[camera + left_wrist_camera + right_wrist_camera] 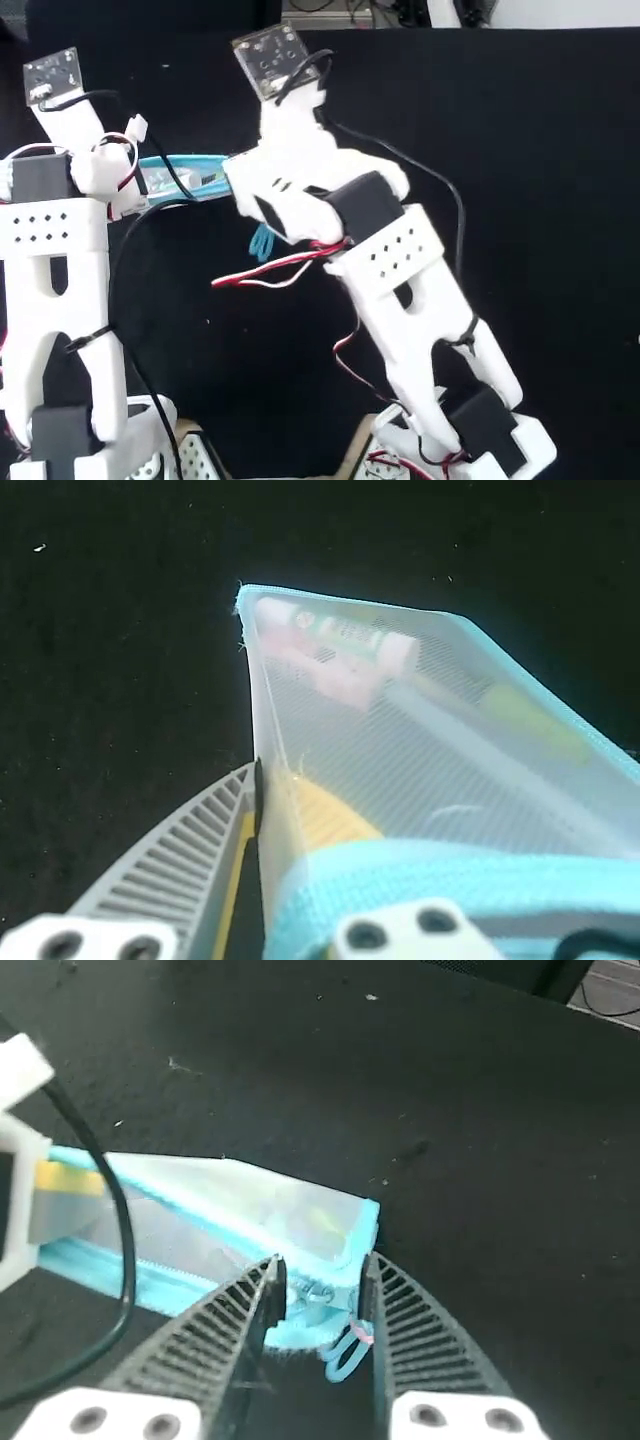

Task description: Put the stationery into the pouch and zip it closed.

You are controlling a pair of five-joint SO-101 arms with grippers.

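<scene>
**Both my hands are at the pouch**

The pouch (205, 178) is see-through with a light blue edge. From above, it sits at about 10 o'clock on the black counter (540, 200), between my two arms. One end of it points to 9 o'clock and the other to 3 o'clock.

My left hand (257, 775) is at the 9 o'clock end. It is closed on the pouch, with the thin wall pinched between my fingers. Through the mesh I can see the stationery (340, 645) inside. There is a white tube with green marks, a pink thing beside it, a long pale pen and something yellow-green. Something yellow shows close to my fingers, but I cannot tell what it is.

My right hand (320, 1265) is at the 3 o'clock end. Its black ribbed fingers (230, 1330) are only a narrow gap apart, and the corner of the pouch is between them but not gripped. The little metal zip slider (320, 1290) sits in that gap. The zip line runs along the blue band up to it. A blue loop (262, 243) hangs from the slider, just under my right hand.
</scene>
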